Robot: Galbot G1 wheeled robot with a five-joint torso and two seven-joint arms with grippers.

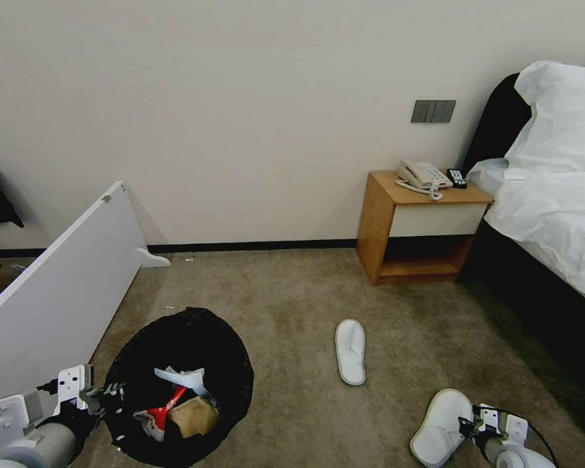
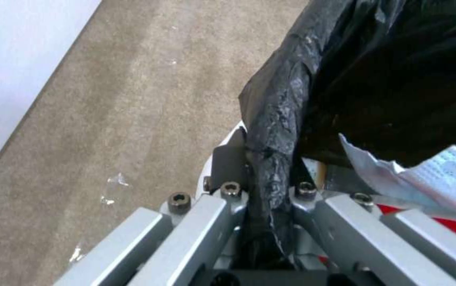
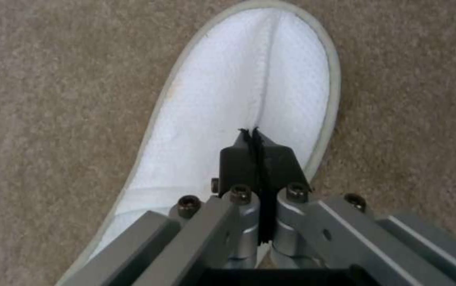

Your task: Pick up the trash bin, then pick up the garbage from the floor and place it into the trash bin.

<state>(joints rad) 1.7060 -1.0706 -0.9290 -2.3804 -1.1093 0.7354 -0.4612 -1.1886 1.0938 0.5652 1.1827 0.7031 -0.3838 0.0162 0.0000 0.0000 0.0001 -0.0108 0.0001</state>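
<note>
Two white slippers (image 1: 350, 351) on carpet, black-lined trash bin (image 1: 179, 383) holding litter.

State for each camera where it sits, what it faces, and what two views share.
Head view: up on the head, facing down at carpet, bin, two slippers, nightstand; both arms show.
Left wrist view: on the left wrist, facing the bin rim; left tool shut on it.
Right wrist view: on the right wrist, facing the near slipper; right tool shut on it.
Shared: bin and near slipper with the head view.
</note>
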